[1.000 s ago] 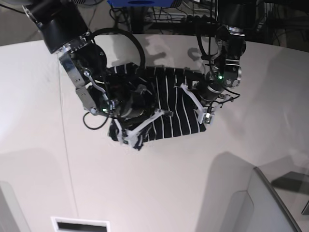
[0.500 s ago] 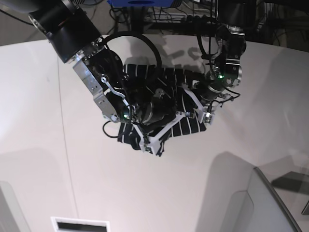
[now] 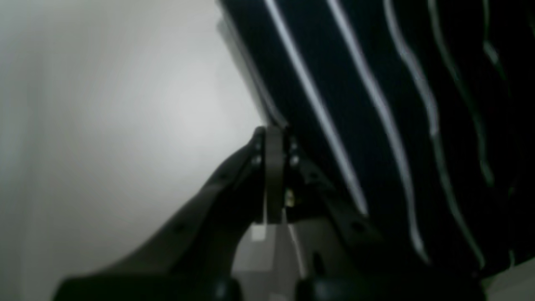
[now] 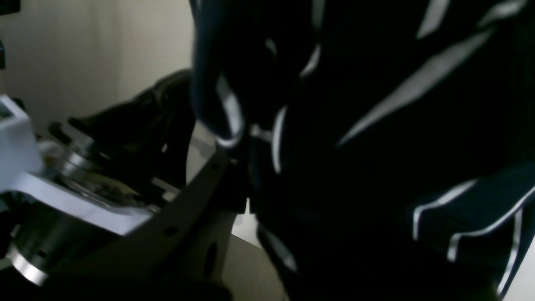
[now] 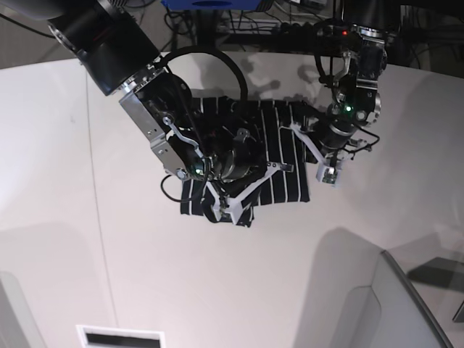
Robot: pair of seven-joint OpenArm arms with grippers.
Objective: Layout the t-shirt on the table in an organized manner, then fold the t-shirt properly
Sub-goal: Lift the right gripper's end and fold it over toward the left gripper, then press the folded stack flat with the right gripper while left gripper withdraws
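Note:
The dark t-shirt [image 5: 283, 156] with thin white stripes lies bunched on the white table [image 5: 217, 290], its left part gathered up. My right gripper [image 5: 230, 210] is at the shirt's front left edge, shut on a fold of the fabric [image 4: 376, 125]. The right wrist view shows cloth bunched against its fingertips [image 4: 238, 167]. My left gripper [image 5: 328, 176] is shut just off the shirt's right edge. In the left wrist view its closed tips [image 3: 273, 133] sit right at the hem of the t-shirt [image 3: 376, 83]. Whether any cloth is pinched there is unclear.
Cables and a blue box [image 5: 210, 3] lie beyond the table's far edge. A pale grey panel [image 5: 391, 304] rises at the front right. A slotted vent [image 5: 119, 337] sits at the front left. A thin seam [image 5: 98, 217] runs down the tabletop's left side.
My right arm has swung right and toward the front, dragging the shirt's left part over the middle. My left gripper has shifted right and back, off the shirt's front right corner.

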